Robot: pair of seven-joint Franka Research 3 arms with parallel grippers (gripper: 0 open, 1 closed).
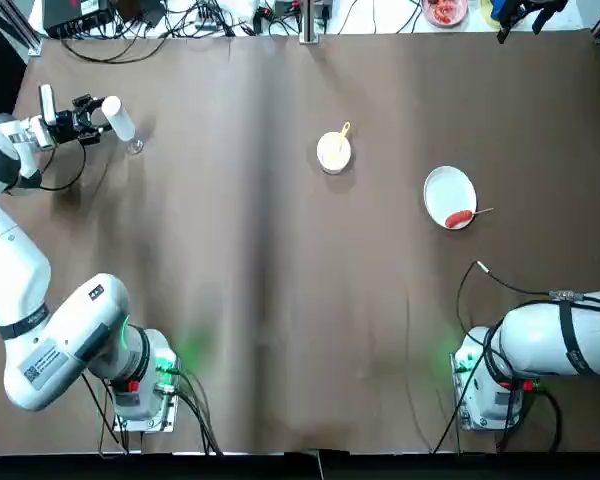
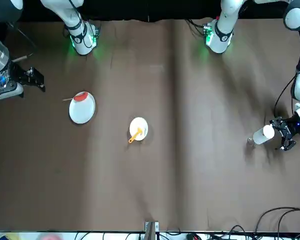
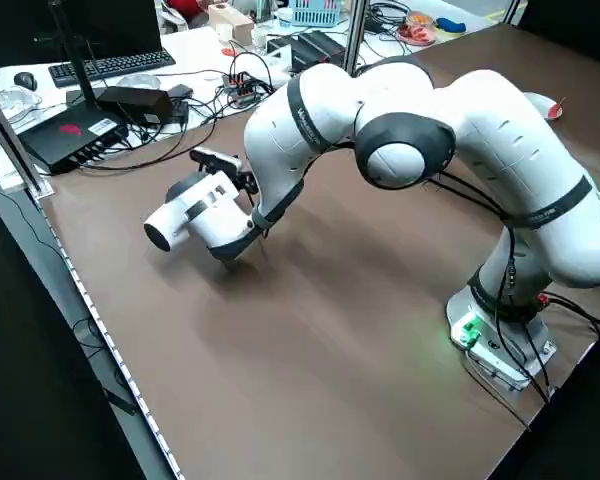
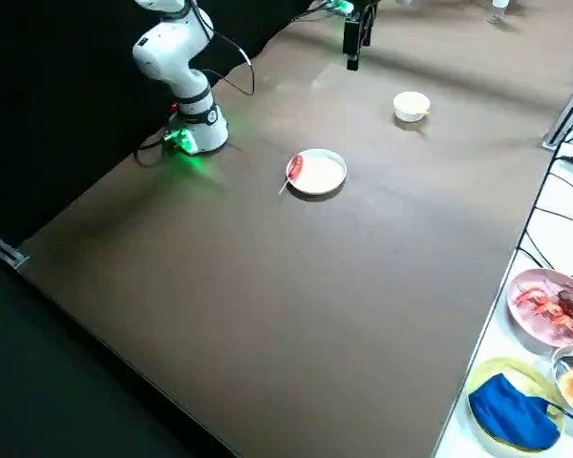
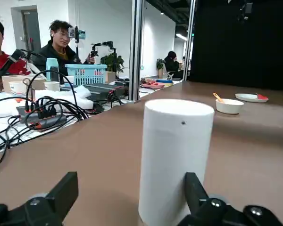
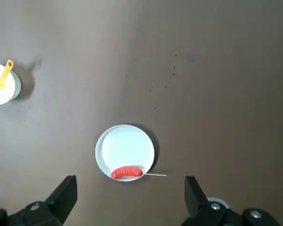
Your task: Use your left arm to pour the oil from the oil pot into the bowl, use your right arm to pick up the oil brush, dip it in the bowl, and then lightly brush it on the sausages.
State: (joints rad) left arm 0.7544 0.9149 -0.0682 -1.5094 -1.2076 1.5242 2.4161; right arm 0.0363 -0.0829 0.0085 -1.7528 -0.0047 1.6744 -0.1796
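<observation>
Top view: the left hand [image 1: 102, 118] is seen at the far left of the table [image 1: 280, 300], fingers spread wide and released around the white cap of the oil pot [image 1: 118, 117], with no clamping visible. The bowl [image 1: 334, 152] sits near the table's centre with the oil brush [image 1: 343, 132] resting in it. The plate [image 1: 450, 195] lies well to the right, the sausage [image 1: 459, 216] on its near edge with the skewer poking over the rim.

Front view: the right hand [image 2: 34, 79] is held high over the robot's right side, fingers apart, nothing gripped. The brush handle leans over the bowl rim.

Left wrist view: the white cap is by the right finger, with a wide space left to the left finger; contact cannot be told. People [image 5: 56, 42] are seen at a desk in the background.

Right wrist view: the plate and sausage are seen directly below the open right hand, the bowl off to one side.
</observation>
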